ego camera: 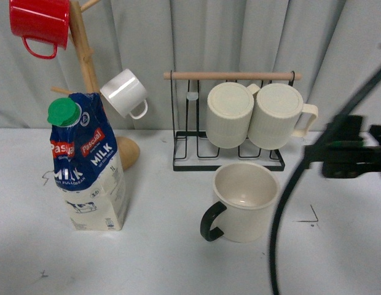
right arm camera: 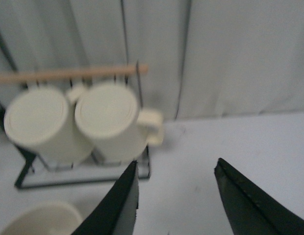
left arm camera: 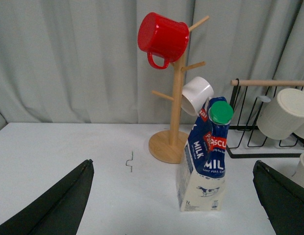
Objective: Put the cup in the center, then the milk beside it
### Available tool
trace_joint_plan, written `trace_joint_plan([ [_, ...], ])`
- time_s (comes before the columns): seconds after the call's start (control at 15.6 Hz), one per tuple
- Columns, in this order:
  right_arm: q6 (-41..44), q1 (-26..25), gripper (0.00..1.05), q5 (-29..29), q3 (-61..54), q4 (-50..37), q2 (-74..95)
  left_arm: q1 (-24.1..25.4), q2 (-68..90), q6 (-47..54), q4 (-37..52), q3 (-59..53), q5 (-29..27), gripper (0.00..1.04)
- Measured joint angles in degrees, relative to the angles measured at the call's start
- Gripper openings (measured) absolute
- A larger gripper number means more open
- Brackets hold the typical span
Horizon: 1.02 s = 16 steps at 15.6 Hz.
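The cup [ego camera: 246, 203], a wide cream mug with a black loop handle [ego camera: 212, 224], stands upright and empty on the white table just in front of the wire rack. Its rim shows in the right wrist view [right arm camera: 39, 220]. The blue-and-white milk carton [ego camera: 89, 172] with a green cap stands upright at the left, by the mug tree's base. It also shows in the left wrist view [left arm camera: 206, 161]. My left gripper [left arm camera: 172, 163] is open and empty, back from the carton. My right gripper [right arm camera: 176, 161] is open and empty, right of the cup; its arm [ego camera: 347, 150] shows blurred.
A wooden mug tree [ego camera: 86, 61] holds a red mug [ego camera: 40, 24] and a small white mug [ego camera: 125, 92]. A black wire rack [ego camera: 230, 163] with a wooden bar carries two ribbed cream mugs [ego camera: 230, 114] [ego camera: 276, 117]. A black cable [ego camera: 279, 215] hangs right of the cup. Grey curtain behind.
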<state>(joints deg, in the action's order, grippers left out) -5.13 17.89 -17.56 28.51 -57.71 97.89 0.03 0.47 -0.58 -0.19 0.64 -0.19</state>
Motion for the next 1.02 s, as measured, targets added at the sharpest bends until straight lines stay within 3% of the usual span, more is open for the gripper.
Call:
trace_joint_plan([
  [0.13, 3.3, -3.5, 0.33, 2.3, -6.4, -10.6, -9.9, 0.0, 0.0, 0.0, 0.0, 0.0, 0.2, 0.98],
  [0.32, 4.7, -6.9, 0.02, 6.6, -15.4, -7.2, -16.9, 0.0, 0.0, 0.0, 0.0, 0.0, 0.2, 0.98],
  [0.9, 4.8, -13.1, 0.02, 12.4, -24.8, 5.1, -41.1, 0.0, 0.0, 0.0, 0.0, 0.0, 0.2, 0.98],
  [1.02, 4.8, -17.9, 0.02, 16.9, -26.4, 10.5, -47.5, 0.0, 0.0, 0.0, 0.0, 0.0, 0.1, 0.98],
])
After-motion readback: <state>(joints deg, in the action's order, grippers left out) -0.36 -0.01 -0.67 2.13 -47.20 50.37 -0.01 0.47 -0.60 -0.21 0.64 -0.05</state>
